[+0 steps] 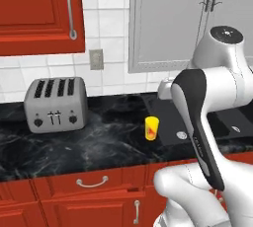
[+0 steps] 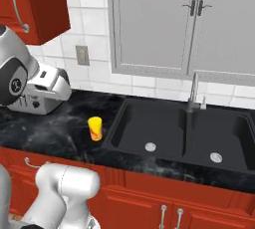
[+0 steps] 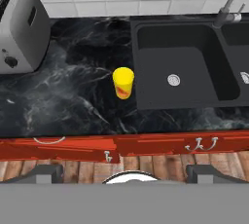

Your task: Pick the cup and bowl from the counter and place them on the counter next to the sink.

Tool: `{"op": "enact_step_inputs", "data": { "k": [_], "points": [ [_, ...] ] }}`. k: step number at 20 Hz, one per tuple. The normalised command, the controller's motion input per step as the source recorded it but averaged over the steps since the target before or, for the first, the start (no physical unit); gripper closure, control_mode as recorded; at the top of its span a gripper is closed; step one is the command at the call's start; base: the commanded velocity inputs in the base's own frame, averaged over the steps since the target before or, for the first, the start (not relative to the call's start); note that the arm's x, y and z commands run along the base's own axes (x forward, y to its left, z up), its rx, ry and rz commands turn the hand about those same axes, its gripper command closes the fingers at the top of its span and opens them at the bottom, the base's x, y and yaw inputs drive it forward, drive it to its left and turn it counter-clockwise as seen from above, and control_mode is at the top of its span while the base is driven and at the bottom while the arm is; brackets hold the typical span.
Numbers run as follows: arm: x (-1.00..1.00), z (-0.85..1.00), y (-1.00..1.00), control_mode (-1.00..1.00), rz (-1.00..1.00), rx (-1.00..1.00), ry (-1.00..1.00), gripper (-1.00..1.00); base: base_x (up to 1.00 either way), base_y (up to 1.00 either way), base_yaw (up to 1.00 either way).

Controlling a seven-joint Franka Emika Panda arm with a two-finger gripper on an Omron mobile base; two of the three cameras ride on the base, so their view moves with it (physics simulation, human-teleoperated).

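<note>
The cup (image 3: pixel 123 82) is a small yellow tumbler with a red-orange mark. It stands upright on the black marble counter (image 3: pixel 73 101), just left of the sink (image 3: pixel 180 67). Both base views show the cup (image 1: pixel 151 128) (image 2: pixel 95 128) close to the basin's left rim (image 2: pixel 117 123). My gripper (image 3: pixel 125 173) hangs high, above and in front of the counter's front edge, looking down on it. Its fingertips (image 3: pixel 44 172) stand wide apart, open, with nothing between them, and well short of the cup. The bowl is out of view.
A silver toaster (image 1: pixel 56 103) stands on the counter's left part against the tiled wall. A faucet (image 2: pixel 193 93) rises behind the double sink. Red wall cabinets (image 1: pixel 34 14) hang above the toaster, and red drawer fronts (image 3: pixel 58 147) run below the counter edge.
</note>
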Motion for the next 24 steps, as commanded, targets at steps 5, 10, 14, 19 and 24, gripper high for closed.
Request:
{"op": "enact_step_inputs", "data": {
  "k": [5, 10, 14, 19, 24],
  "points": [
    [0.00, 0.00, 0.00, 1.00, 0.00, 0.00, 0.00, -1.00, -0.41, 0.15, 0.20],
    [0.00, 0.00, 0.00, 1.00, 0.00, 0.00, 0.00, -1.00, 0.18, 0.00, 0.52],
    [0.00, 0.00, 0.00, 1.00, 0.00, 0.00, 0.00, -1.00, 0.30, 0.00, 0.95],
    [0.00, 0.00, 0.00, 1.00, 0.00, 0.00, 0.00, -1.00, 0.02, 0.00, 1.00],
    [0.00, 0.00, 0.00, 1.00, 0.00, 0.00, 0.00, -1.00, 0.00, 0.00, 1.00]
  ]
}}
